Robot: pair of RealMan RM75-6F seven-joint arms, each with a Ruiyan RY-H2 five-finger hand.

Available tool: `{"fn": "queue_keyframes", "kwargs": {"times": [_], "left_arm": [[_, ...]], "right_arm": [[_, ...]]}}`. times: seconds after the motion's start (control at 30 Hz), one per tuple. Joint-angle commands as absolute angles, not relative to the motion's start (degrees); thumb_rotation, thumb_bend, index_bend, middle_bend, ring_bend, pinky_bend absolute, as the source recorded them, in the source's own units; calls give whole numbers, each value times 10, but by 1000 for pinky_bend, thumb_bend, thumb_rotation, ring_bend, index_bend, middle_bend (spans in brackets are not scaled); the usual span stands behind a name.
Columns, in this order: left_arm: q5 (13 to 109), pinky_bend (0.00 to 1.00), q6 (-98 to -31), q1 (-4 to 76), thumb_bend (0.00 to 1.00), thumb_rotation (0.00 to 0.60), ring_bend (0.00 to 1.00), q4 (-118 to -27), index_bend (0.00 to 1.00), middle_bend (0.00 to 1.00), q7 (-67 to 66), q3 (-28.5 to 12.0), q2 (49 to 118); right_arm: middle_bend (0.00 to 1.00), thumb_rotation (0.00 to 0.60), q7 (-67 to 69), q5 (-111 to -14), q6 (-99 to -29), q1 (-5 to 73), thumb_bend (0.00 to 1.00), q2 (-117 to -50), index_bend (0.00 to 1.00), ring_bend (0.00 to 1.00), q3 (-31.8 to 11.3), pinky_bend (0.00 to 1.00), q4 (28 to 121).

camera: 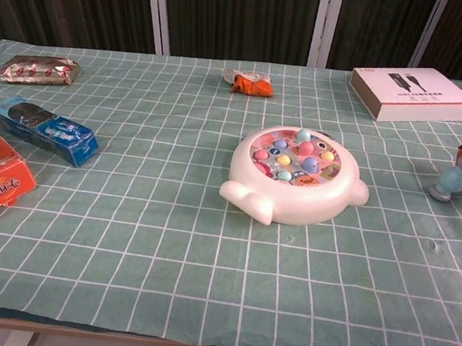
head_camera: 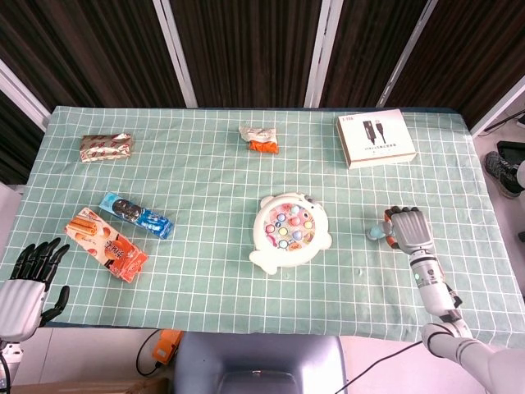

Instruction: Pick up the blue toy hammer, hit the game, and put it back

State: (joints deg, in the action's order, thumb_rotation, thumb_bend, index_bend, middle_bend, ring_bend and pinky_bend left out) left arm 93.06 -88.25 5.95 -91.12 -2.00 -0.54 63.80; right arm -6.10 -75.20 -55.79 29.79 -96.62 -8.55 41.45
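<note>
The right hand (head_camera: 410,230) lies palm-down with its fingers curled over the blue toy hammer (camera: 454,182), whose head pokes out on its inner side. The game (head_camera: 288,231) sits well inward. The left hand (head_camera: 31,275) hangs spread, holding nothing.
</note>
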Motion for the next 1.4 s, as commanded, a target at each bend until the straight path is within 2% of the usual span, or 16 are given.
{"fn": "queue_keyframes", "kwargs": {"times": [0.03,0.47,0.63,0.73,0.83,0.93,1.03,1.17,1.27,1.4], "left_arm": [[931,15,-883,59,484,600,0,-911,8,1,-20,-5,638],[935,15,-888,56,485,600,0,-911,8,1,-23,-2,639],[939,15,-890,55,484,600,0,-910,8,1,-23,0,640],[939,15,-892,55,484,600,0,-909,8,1,-22,-1,639],[938,15,-894,54,485,600,0,-909,8,1,-22,-2,639],[936,15,-888,55,485,600,0,-909,9,1,-26,-1,639],[933,15,-879,58,485,600,0,-910,9,1,-34,0,641],[925,15,-869,61,485,600,0,-914,8,1,-44,-1,642],[924,15,-869,60,485,600,0,-916,11,1,-48,-2,642],[927,15,-872,59,484,600,0,-917,15,1,-50,0,642]], "right_arm": [[472,600,-59,-752,-560,297,404,-964,545,456,-86,506,417],[441,600,-39,-765,-576,277,380,-938,501,457,-72,506,454],[380,600,-58,-792,-637,247,358,-894,439,442,-53,498,528],[308,600,-69,-799,-675,222,352,-847,367,377,-47,449,611],[146,600,-97,-805,-716,189,346,-786,210,177,-34,322,719],[11,600,-177,-794,-765,138,339,-712,36,16,-9,254,870],[0,600,-233,-821,-839,91,333,-693,0,0,16,249,939],[0,600,-234,-876,-935,37,333,-723,0,0,36,191,915],[0,600,-226,-895,-960,22,332,-728,3,0,37,135,899],[0,600,-211,-880,-952,20,332,-724,0,0,22,72,897]]}}
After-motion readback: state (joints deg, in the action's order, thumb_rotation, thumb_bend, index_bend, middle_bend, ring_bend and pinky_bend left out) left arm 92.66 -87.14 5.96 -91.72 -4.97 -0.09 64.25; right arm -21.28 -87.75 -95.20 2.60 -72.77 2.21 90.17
